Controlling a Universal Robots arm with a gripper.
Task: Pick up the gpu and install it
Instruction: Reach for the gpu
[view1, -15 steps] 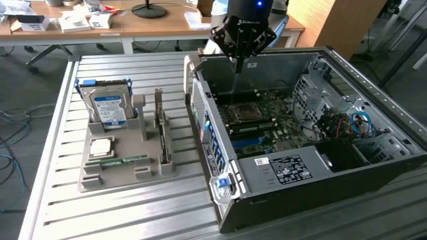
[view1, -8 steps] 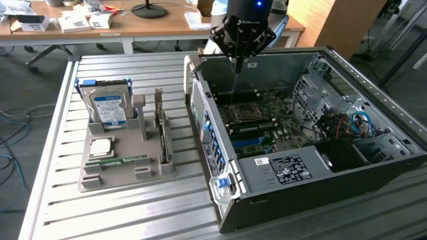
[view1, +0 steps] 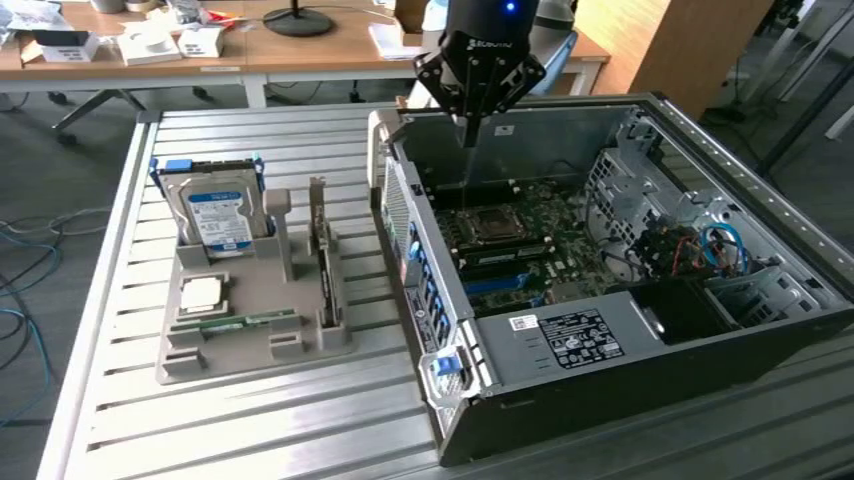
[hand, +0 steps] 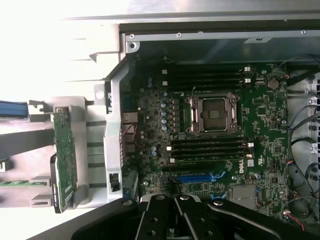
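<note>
Grey plastic holder on the slatted metal table is the place where you find the gpu. The card stands upright on its long edge in a slot of the holder, on the side nearest to the open computer case, and its pale metal bracket rises at the far end. In the wrist view you see the gpu as a thin green board just outside the wall of the case.

In the same holder, 1 hard drive with a blue label stands upright, on the exterior view's left of the gpu. 1 narrow green memory stick stands on its long edge near the front of the holder.

Your gripper hangs above the open case, near its far wall and well apart from the gpu. It is clenched: the fingers press against each other and grasp no object. They point down toward the motherboard.

In the wrist view the gripper is over the edge of the motherboard, near the blue slot. The processor socket sits between 2 groups of black memory slots.
</note>
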